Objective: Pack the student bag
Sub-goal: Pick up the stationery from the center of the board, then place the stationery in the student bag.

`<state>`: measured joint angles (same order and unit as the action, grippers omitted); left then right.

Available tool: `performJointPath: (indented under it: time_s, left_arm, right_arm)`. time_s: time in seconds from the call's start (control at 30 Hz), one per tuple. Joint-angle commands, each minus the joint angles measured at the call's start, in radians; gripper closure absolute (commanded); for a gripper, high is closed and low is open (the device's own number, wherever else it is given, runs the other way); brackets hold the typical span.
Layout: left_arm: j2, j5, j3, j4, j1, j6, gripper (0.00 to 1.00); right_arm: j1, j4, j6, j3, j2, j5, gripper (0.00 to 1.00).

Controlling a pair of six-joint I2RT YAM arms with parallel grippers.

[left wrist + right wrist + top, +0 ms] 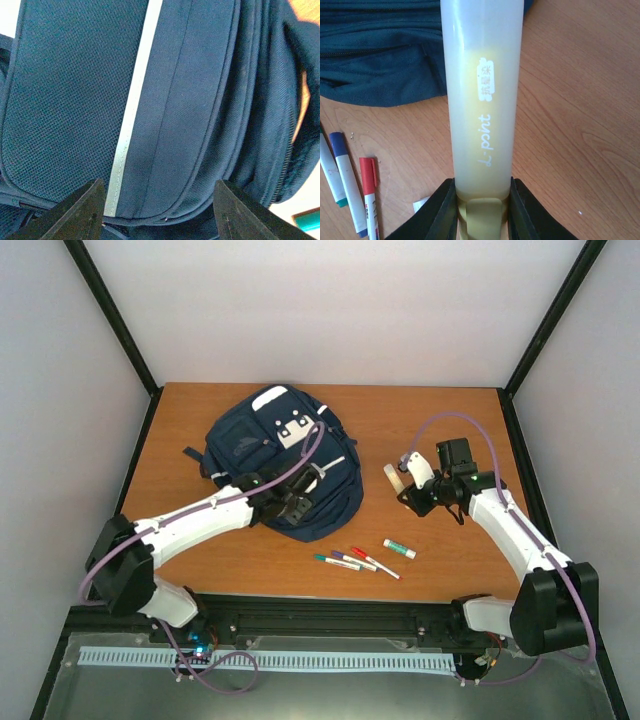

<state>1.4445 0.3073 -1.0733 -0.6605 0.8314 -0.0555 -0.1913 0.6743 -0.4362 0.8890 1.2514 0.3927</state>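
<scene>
The student bag (270, 445) is a navy backpack with thin pale stripes, lying flat at the table's middle left. My left gripper (295, 503) hovers at its near end. In the left wrist view the dark fingers (82, 210) stand wide apart, and the bag's fabric (195, 100) with a reflective stripe (131, 110) fills the frame beyond them, ungripped. My right gripper (410, 487) holds a pale yellow translucent tube (393, 477) right of the bag, above the wood. In the right wrist view the jaws (481, 207) clamp the base of the tube (482, 90), which is printed "L-point".
Three markers (350, 560) with green, blue and red caps lie on the table near the front edge, seen too in the right wrist view as markers (350, 185). A short white stick with a green label (400, 549) lies right of them. Black frame posts edge the table.
</scene>
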Motion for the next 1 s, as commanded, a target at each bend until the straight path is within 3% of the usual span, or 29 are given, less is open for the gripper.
performJointPath:
  time_s: [0.0,0.6,0.97]
  left_arm:
    - [0.045,0.086,-0.055,-0.062,0.018,0.056,0.39]
    - [0.268,0.08,-0.205,-0.05,0.028,0.092,0.33]
    - [0.438,0.349,-0.318,-0.105,0.088,0.075,0.34]
  right_arm:
    - [0.007,-0.033,-0.007,-0.004,-0.018,0.016,0.94]
    - [0.007,-0.043,-0.031,-0.022,-0.059,-0.034,0.92]
    - [0.008,-0.04,-0.029,-0.021,-0.053,-0.023,0.91]
